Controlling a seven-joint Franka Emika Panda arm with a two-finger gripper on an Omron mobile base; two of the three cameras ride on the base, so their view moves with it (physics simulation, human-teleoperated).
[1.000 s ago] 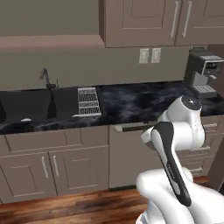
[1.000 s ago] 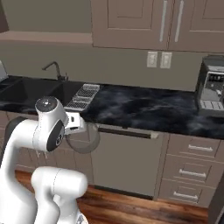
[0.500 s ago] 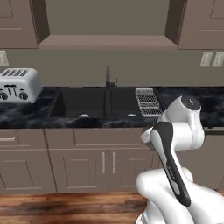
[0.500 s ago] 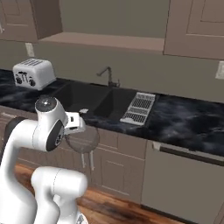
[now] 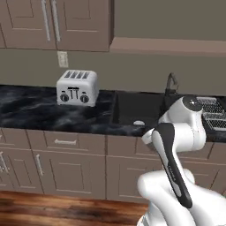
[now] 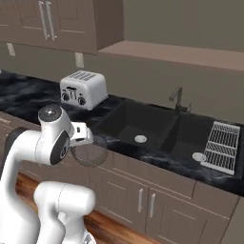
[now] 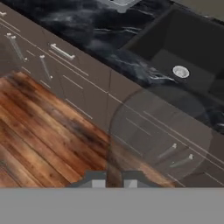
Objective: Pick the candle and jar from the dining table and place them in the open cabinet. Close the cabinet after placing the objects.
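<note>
Honestly, maybe a quarter in: my gripper (image 7: 114, 180) is pinched tight on what looks like the candle (image 7: 159, 131), its clear holder at 1 o'clock from my fingertips, by the sink (image 6: 143, 125). Shelving it, the jar and the cabinet door are left.

We can't really make out what the gripper (image 7: 113, 178) is pinching, just a see-through round shape over the drawer fronts. The toaster (image 7: 119, 2) gets chopped by the top edge in the hand view, and the arm covers part of the dish rack (image 5: 211, 111).
</note>
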